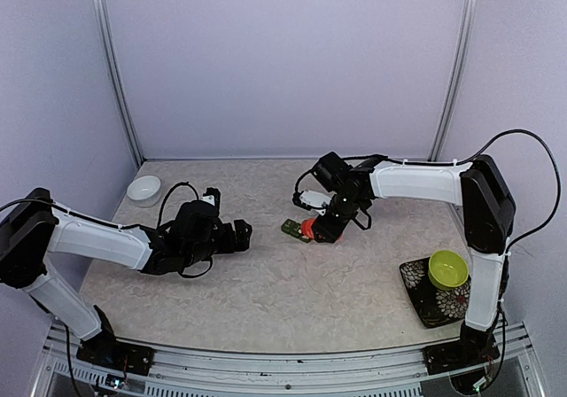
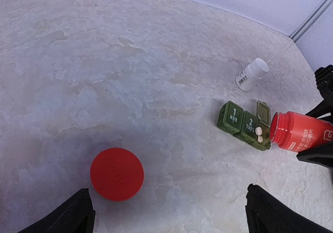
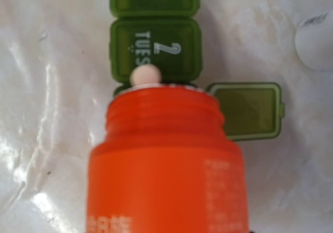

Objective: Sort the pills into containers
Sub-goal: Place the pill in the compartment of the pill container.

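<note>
Two pills [image 2: 258, 131] at open pill box [image 2: 237, 121] compartment: tiny, light, hard, roll-prone; pour, not pinch. Right end effector [image 1: 323, 229] grasps tilted bottle [image 2: 302, 131]; left end effector [image 2: 169, 217] released, empty.

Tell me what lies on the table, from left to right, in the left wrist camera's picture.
Red cap → green pill box → orange bottle. The small white bottle, behind the pill box, has no clear place.

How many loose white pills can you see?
2: one small white pill on the dark green pill box's TUES lid edge, another just beside it, at the red-orange bottle's mouth; more may be hidden.
</note>
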### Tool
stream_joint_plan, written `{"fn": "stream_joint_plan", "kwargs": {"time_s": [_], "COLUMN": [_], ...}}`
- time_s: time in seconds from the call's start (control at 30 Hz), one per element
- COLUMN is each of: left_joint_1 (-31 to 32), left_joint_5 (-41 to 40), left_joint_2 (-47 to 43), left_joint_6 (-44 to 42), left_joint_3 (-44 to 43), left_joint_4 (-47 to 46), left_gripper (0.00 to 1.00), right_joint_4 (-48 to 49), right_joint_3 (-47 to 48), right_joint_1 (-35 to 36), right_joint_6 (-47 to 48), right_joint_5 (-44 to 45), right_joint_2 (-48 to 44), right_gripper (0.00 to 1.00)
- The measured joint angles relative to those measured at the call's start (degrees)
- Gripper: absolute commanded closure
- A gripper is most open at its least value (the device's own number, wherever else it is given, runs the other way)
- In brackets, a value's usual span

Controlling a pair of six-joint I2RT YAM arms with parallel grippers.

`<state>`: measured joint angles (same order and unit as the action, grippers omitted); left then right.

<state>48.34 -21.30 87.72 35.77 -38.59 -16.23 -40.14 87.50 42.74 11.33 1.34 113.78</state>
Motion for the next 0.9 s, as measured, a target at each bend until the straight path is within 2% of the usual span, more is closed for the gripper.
{"fn": "stream_joint_plan", "kwargs": {"time_s": [0.9], "left_joint_1": [0.09], "left_joint_5": [0.0], "left_joint_2": [0.24], "left_joint_6": [0.02], "left_joint_3": [0.0], "left_joint_4": [0.0], "left_gripper": [0.01], "right_joint_4": [4.96], "right_joint_3": [-4.33], "right_joint_1": [0.02], "right_joint_6": [-0.26], "right_joint_5": [-0.04], "right_joint_2": [-1.51], "right_gripper": [0.69]}}
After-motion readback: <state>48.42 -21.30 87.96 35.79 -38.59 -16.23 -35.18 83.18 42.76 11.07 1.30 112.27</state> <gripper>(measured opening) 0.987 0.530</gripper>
